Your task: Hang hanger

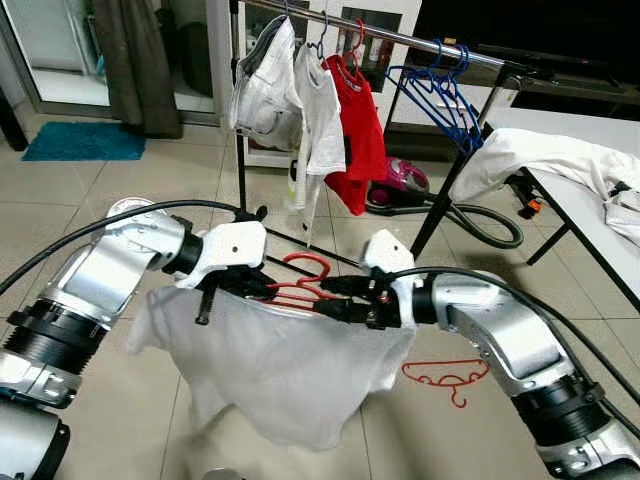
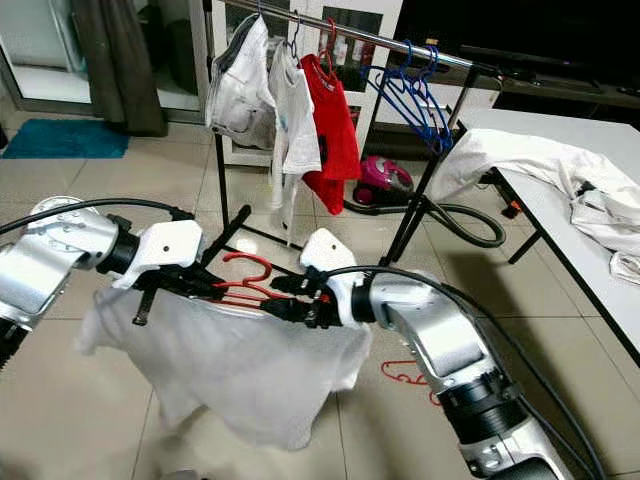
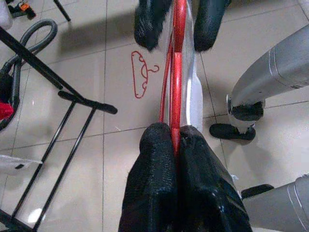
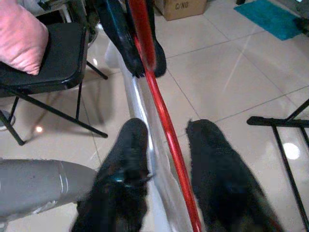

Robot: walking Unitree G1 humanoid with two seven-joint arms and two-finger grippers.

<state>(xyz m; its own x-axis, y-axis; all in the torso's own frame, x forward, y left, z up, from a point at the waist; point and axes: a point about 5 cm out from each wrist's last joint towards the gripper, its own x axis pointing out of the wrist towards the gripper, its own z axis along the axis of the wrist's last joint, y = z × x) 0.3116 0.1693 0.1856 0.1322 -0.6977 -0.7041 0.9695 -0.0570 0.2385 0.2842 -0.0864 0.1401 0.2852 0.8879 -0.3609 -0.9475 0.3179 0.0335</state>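
Red hanger (image 1: 300, 283) carrying a white shirt (image 1: 280, 365) hangs mid-air between both grippers. Left gripper (image 3: 175, 140) is clenched on it; right gripper (image 4: 166, 130) straddles its bar, fingers apart. At twelve o'clock stands the clothes rack (image 1: 420, 45).

We hold both silver arms bent inward at chest height, wrists facing each other. Our left pincer (image 1: 262, 287) is pinched tight, fingers (image 3: 159, 164) pressed together. Our right pincer (image 1: 335, 297) has its fingers (image 4: 128, 145) spread apart.
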